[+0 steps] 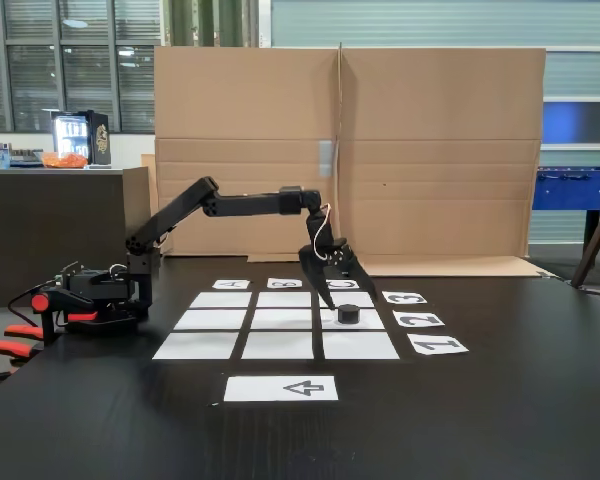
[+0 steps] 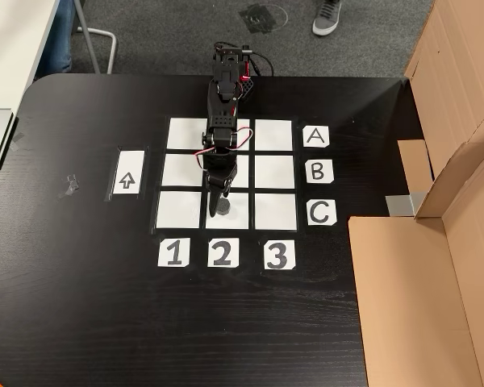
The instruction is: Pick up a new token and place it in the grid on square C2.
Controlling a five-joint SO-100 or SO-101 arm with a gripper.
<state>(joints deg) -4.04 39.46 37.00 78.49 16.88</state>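
Beneath our gripper [image 2: 219, 200] lies the grid [image 1: 216, 321], and the rectangle directly under its fingertips is square C2 [image 2: 239, 214]. The token [image 1: 349, 314] sits on that square, just below and between the fingers. The jaws do not pinch it but stand wide apart. We judge the puck light, rigid and smooth; its sides offer the surest hold.
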